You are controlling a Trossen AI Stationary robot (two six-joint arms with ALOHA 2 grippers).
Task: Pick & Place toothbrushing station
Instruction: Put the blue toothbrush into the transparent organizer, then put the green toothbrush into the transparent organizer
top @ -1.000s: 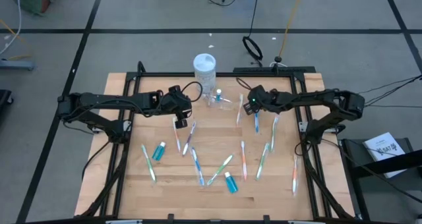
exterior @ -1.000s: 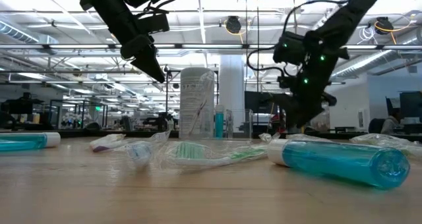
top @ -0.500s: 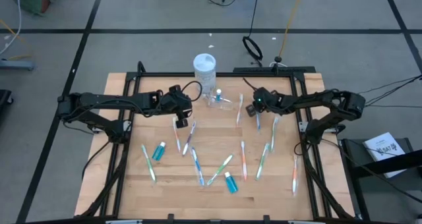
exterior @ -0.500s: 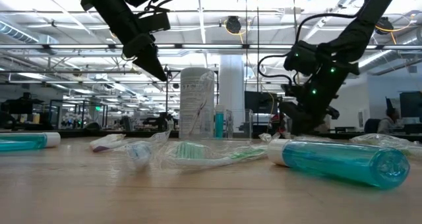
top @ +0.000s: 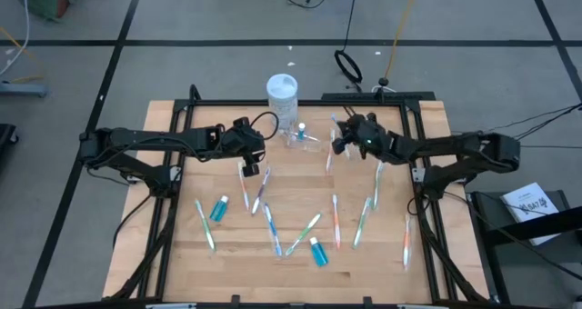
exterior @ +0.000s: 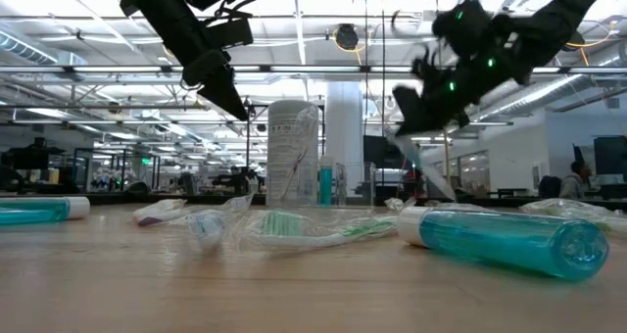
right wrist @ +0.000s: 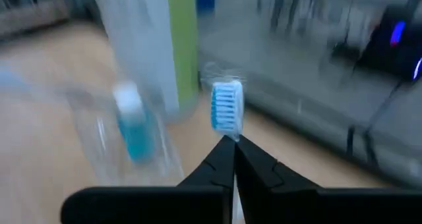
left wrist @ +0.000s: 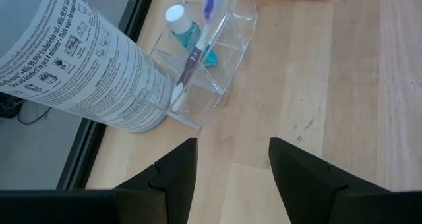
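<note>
The clear plastic cup point(top: 301, 138) stands by the table's far edge, beside a jar point(top: 282, 91). It holds a teal tube point(left wrist: 186, 30) and a purple toothbrush point(left wrist: 196, 49). My right gripper point(top: 342, 138) hovers just right of the cup, shut on a blue-bristled toothbrush point(right wrist: 227, 112). My left gripper point(top: 250, 154) hangs open above the table, left of the cup, with nothing between its fingers. Several more toothbrushes point(top: 336, 220) and two teal tubes point(top: 219, 209) point(top: 317, 252) lie flat on the wood. My right gripper pinches the toothbrush's neck point(right wrist: 231, 138), just below the bristle head, between its two fingertips. The head sticks out past the fingertips. The handle point(exterior: 429, 174) slants down below the gripper in the low view, and I cannot tell whether its low end clears the table.
The tall printed white jar with a white lid point(left wrist: 79, 66) stands right behind the cup at the far edge. Loose toothbrushes point(top: 376, 184) and a tube point(exterior: 509, 240) are scattered over the table's middle and near half. Black frame rails run along both table sides.
My right gripper has shut on a toothbrush that lay right of the cup and has risen with it. It has moved toward the table's far left, toward the cup. The brush has left the wood and now hangs slanting below the fingers.
</note>
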